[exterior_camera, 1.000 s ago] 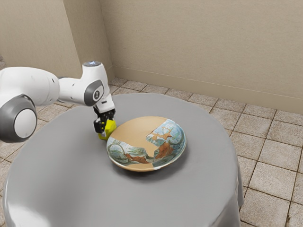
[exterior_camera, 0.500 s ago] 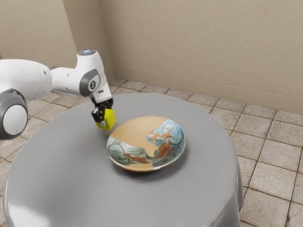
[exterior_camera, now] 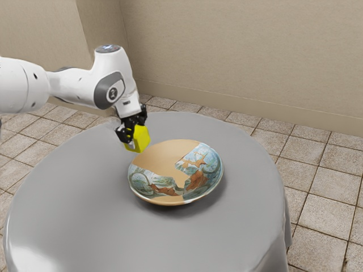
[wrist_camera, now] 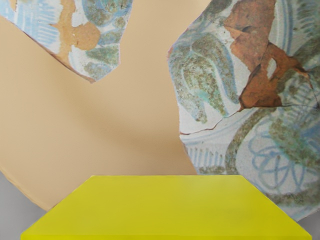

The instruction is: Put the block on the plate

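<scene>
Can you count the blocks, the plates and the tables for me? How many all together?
Yellow flat-sided block: 1
Round tan plate with blue, green and brown painted patches: 1
Round table with a gray cloth: 1
Total: 3

The block (exterior_camera: 138, 140), left of centre in the exterior view, is bright yellow; the gripper (exterior_camera: 133, 134) is black, the arm (exterior_camera: 76, 85) white and grey. The plate (exterior_camera: 161, 156) is tan, its pale patches painted with blue and green curls, rust-brown between; at the wrist view's lower right, blue loops look like petals. Cloth (exterior_camera: 85, 209): plain grey. Wall (exterior_camera: 227, 51), top: beige. Tiles (exterior_camera: 326, 218), right: mottled beige, dark-lined.
</scene>
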